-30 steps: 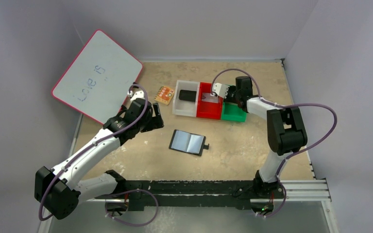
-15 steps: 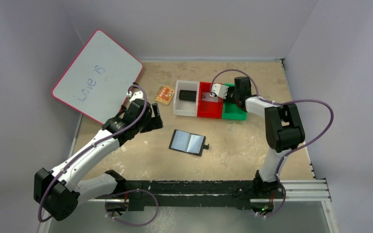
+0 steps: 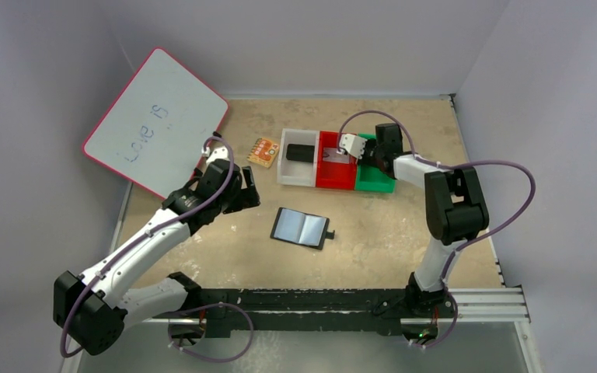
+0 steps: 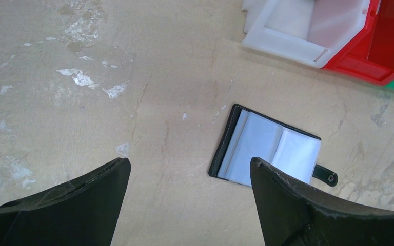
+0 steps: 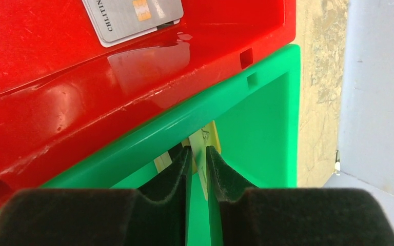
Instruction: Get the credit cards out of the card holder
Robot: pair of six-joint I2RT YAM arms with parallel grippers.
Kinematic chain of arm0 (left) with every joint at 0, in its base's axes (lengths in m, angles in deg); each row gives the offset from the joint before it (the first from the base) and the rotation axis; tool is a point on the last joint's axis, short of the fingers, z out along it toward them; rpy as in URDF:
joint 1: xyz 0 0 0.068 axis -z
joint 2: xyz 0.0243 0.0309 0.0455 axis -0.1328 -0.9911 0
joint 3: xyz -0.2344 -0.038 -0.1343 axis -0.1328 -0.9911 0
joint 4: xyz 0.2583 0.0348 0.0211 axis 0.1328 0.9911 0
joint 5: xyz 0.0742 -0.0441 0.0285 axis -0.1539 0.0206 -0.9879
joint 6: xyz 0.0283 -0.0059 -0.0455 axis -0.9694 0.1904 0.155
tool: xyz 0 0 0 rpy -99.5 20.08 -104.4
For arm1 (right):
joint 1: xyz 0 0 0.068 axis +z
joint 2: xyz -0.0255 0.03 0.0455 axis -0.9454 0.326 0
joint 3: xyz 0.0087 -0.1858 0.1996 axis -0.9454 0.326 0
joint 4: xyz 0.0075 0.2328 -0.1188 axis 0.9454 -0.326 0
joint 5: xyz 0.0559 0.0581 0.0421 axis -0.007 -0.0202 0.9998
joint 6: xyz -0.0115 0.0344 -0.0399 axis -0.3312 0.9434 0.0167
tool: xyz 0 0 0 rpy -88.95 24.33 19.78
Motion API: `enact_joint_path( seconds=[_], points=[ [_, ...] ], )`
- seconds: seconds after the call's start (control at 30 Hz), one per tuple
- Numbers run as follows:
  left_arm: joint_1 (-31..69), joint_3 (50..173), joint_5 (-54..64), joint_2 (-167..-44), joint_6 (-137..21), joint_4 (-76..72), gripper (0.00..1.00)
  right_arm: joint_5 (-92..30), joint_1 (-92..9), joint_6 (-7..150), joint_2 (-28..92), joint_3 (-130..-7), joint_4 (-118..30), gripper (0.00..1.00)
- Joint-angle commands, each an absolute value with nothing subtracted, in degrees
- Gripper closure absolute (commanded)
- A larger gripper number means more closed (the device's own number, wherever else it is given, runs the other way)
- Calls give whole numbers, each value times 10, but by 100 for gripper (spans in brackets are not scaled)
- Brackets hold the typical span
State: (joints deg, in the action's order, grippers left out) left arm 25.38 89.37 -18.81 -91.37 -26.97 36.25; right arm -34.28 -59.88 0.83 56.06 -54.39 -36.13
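**Binning the gold card**

Right fingers (image 5: 177,169) are clamping the gold card (image 5: 203,141) edge-on in the green bin (image 5: 267,113), beside the red bin (image 5: 56,77) holding the grey card (image 5: 133,15). Releasing it low seems wisest. The wallet (image 4: 269,148) is lying open on the counter (image 4: 159,77) in front of the white bin, and the left fingers (image 4: 82,200) are gaping.

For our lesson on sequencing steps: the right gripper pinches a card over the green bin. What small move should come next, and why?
Probably open the right gripper so the card drops into the green bin. It is pinched edge-on over that bin, the silver card already lies in the red bin, and the wallet lies open.
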Motion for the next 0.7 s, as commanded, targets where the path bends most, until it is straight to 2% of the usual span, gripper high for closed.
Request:
enact_joint_path(
  seconds=[0.0,0.03,0.07,0.1,0.4,0.67],
  points=[
    [250,896,-185,-896,-284,362,13,-330,-606,25,533,-550,-371,81],
    [250,895,-185,-896,-284,363,13,-328,-607,27,533,-549,-370,79],
    [250,896,-185,-894,-285,364,13,-325,-607,28,534,-550,-372,60],
    [250,895,-184,-895,-284,363,13,-324,-608,29,536,-553,-378,54],
    [250,896,-182,-895,-284,363,13,-319,-610,40,535,-567,-387,54],
    [250,897,-173,-902,-281,357,13,-300,-610,95,464,-547,-358,50]
  ],
)
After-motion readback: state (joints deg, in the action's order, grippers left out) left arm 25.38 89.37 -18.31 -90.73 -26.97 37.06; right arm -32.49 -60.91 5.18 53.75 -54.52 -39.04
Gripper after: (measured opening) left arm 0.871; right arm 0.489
